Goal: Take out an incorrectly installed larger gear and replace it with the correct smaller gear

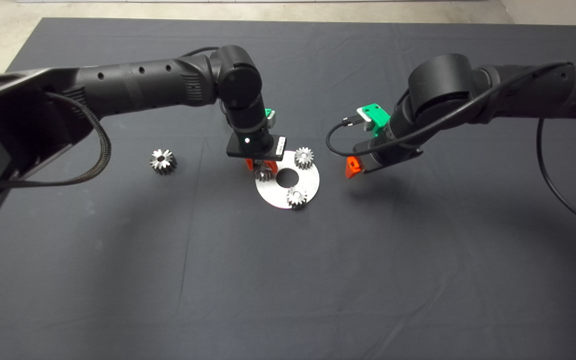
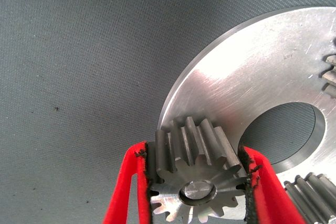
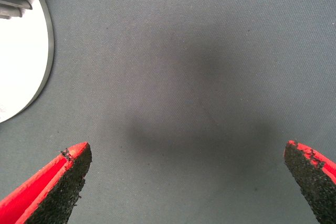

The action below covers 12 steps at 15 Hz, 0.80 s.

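Over the round silver plate [image 1: 313, 186], our left claw [image 2: 197, 182] pinches a small silver toothed gear [image 2: 195, 174] — seating it, we judge; right claw [image 3: 184, 182] hovers spread beside it.

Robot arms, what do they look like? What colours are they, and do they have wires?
Both arms are black round tubes with chunky round joints. The left arm has small holes along it and a braided black cable hanging in a loop. The right arm has thin black cables curling around it. Each wrist has a green part. The left gripper and right gripper have red fingers with rough black pads.
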Each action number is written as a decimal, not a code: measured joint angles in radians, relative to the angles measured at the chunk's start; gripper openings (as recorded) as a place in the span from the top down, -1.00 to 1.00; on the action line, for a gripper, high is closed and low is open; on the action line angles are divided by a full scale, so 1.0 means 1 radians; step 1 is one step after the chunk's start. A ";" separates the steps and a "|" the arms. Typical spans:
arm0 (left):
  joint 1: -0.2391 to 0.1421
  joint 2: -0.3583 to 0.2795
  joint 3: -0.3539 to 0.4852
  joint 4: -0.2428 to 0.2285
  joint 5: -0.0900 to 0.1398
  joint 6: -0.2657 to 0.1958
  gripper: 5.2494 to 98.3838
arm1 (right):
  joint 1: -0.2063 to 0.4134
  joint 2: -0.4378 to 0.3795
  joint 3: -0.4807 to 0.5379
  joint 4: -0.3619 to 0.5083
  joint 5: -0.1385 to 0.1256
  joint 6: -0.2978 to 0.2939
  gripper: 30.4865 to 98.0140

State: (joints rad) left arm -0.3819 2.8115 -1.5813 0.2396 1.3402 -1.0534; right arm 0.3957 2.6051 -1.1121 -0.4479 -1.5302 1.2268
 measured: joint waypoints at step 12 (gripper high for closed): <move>0.019 -0.002 0.004 0.013 -0.031 0.004 0.21 | -0.005 0.000 0.000 0.000 0.000 0.000 -0.97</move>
State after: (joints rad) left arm -0.3632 2.8094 -1.5768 0.2530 1.3093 -1.0496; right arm 0.3904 2.6055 -1.1126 -0.4483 -1.5302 1.2268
